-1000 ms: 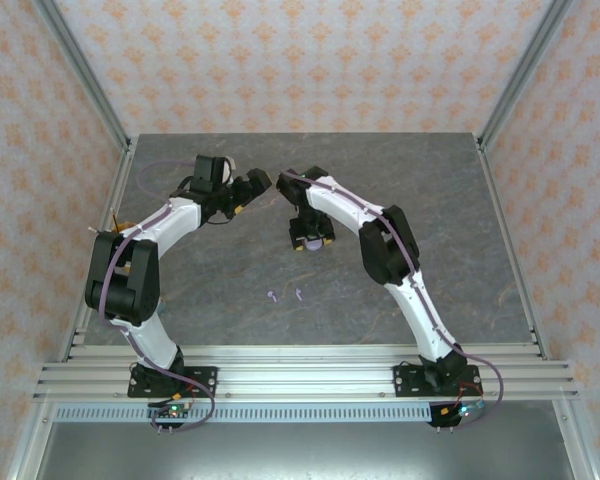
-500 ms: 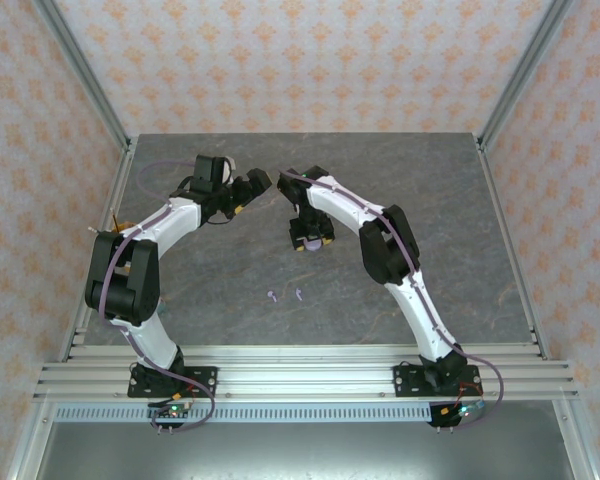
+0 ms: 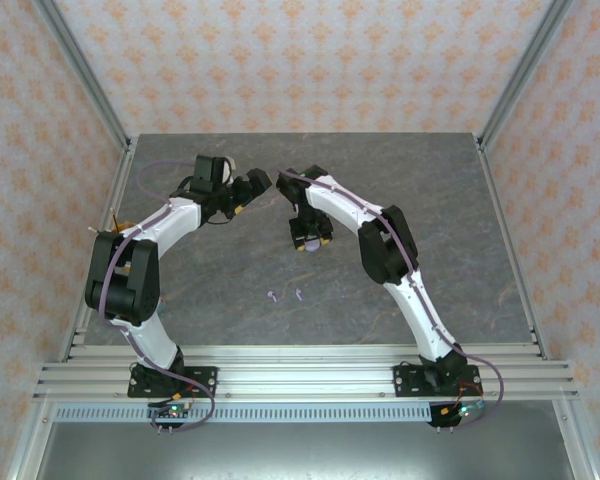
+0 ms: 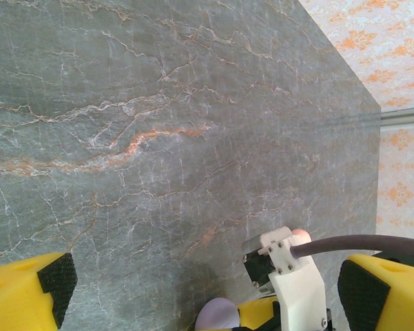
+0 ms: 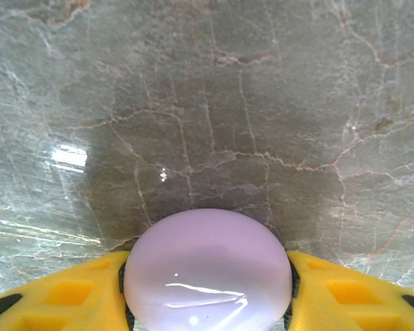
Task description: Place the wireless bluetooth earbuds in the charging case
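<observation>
Far left: left gripper (image 3: 258, 183) spread wide, holding nothing, hovering over bare table (image 4: 159, 138). Sits close to the right arm's wrist (image 4: 297, 289), just ahead of its own fingers; risks a knock there on any careless swing.

Further right: right gripper (image 3: 310, 241) closed against both flanks of the round pale purple charging case (image 5: 208, 269), with no gap visible at either pad. Looks smooth, glossy and domed, so could squirt out of the pinch or tip if squeezed off-centre. Appears shut as well; probably needs opening before anything goes in.

Well behind that gripper, toward the arm bases: a tiny earbud (image 3: 272, 296) and a second earbud (image 3: 299, 294), lying near each other on the table. Easy to flick away or roll with a clumsy approach.
</observation>
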